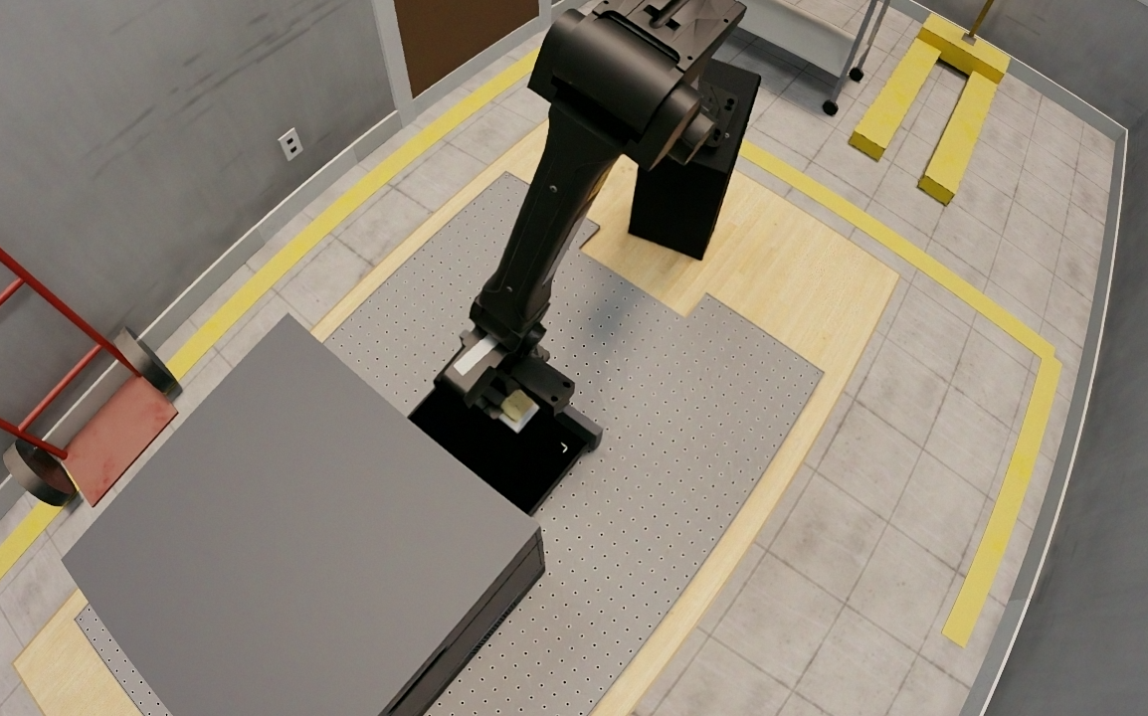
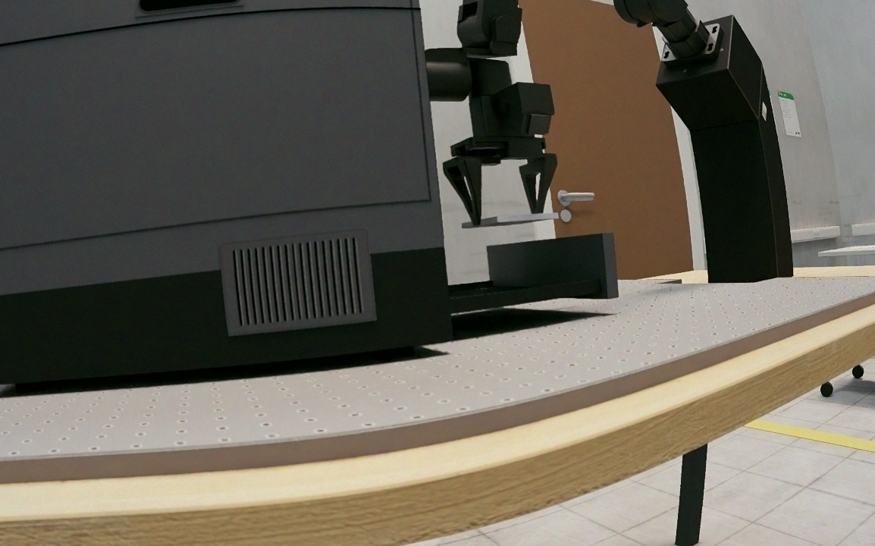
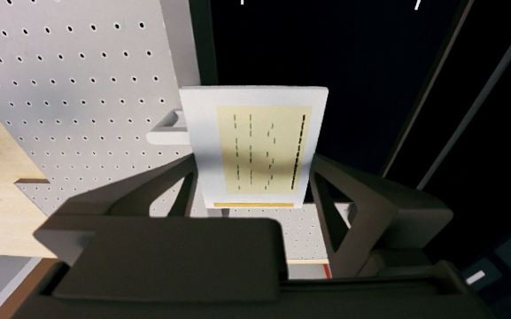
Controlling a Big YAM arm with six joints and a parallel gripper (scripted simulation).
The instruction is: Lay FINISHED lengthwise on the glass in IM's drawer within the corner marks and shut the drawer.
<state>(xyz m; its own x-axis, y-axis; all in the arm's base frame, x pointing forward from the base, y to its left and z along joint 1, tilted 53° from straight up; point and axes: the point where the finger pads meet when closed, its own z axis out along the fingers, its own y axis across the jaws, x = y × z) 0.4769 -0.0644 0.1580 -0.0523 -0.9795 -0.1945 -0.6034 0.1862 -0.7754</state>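
Note:
The finished cassette (image 1: pixel 520 410) (image 2: pixel 519 218) (image 3: pixel 255 146) is a white plate with a pale yellow gel window that carries dark band marks. My gripper (image 1: pixel 506 402) (image 2: pixel 505 215) (image 3: pixel 253 159) is shut on its two long sides and holds it level in the air. It hangs above the open drawer (image 1: pixel 585 430) (image 2: pixel 549 265) of the gel imager IM (image 1: pixel 293 516) (image 2: pixel 189 169), near the drawer's front end. In the wrist view the cassette lies partly over the drawer's left rim and partly over the black glass (image 1: pixel 488 458) (image 3: pixel 348 53). Two white corner marks show on the glass.
IM is a big grey box on the perforated board (image 1: pixel 693 400) (image 2: pixel 427 380), drawer pulled out toward the arm. The arm's black base pedestal (image 1: pixel 684 187) (image 2: pixel 732 176) stands behind on the wooden table (image 1: pixel 783 258). A red cart (image 1: pixel 115 427) stands on the floor at the left.

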